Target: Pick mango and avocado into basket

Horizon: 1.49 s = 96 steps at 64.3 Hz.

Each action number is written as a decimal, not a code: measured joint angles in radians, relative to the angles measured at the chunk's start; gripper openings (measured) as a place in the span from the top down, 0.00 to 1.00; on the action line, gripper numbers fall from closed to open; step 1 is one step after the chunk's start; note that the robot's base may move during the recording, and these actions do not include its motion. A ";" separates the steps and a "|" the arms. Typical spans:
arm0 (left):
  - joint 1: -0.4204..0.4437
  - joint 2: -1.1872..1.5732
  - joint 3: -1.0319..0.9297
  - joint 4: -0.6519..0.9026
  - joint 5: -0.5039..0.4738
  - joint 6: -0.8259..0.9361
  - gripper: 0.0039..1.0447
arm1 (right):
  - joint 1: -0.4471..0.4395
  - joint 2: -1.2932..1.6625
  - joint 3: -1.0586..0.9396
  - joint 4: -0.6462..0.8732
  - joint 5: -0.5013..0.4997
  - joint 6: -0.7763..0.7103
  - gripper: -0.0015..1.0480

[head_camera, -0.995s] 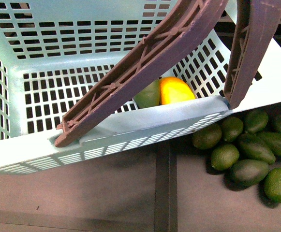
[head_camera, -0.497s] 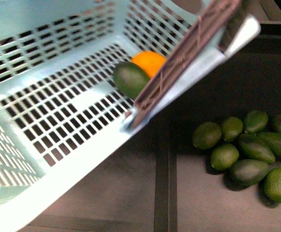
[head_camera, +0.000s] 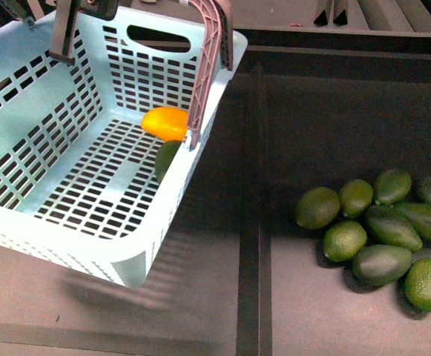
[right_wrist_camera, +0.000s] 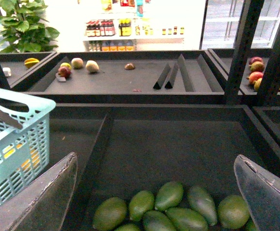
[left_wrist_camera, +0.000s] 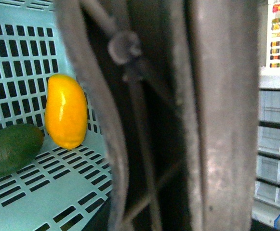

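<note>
- On the left of the front view, the teal basket (head_camera: pixel 67 141) hangs tilted above the dark shelf (head_camera: pixel 222 297), with its brownish-purple handles (head_camera: pixel 208 59) raised.
- Against the basket's right wall on the slotted floor lies the mango (head_camera: pixel 165 122), with the avocado (head_camera: pixel 167 159) just beside it, nearly touching.
- To the right, well apart from the basket, a pile of loose avocados (head_camera: pixel 382 237) sits on the shelf.
- The left gripper (left_wrist_camera: pixel 144 115) is seen only close up and blurred in its wrist view, a handle filling the picture; its jaws are clenched on the handle, holding the basket up.
- The right gripper (right_wrist_camera: pixel 156 183) hovers on the near side of the pile, jaws spread wide, holding nothing.
</note>
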 joint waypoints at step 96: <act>0.161 -0.357 -0.907 1.215 0.086 1.325 0.70 | 0.000 -0.001 0.000 0.000 0.002 0.000 0.08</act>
